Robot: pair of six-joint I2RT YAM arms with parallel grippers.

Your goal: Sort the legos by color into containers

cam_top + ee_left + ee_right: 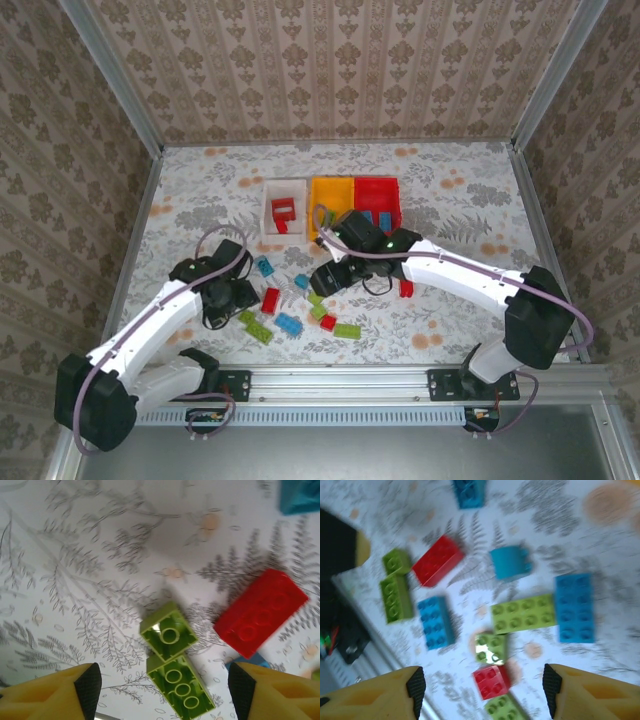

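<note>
The floral surface carries scattered legos near the arms. The left tool hangs released above two lime green bricks; behind stand white, yellow and red containers, side by side; the right tool gapes empty over mixed legos.

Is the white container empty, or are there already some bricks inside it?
Not empty: the white container holds red legos, seen in the top view.
</note>
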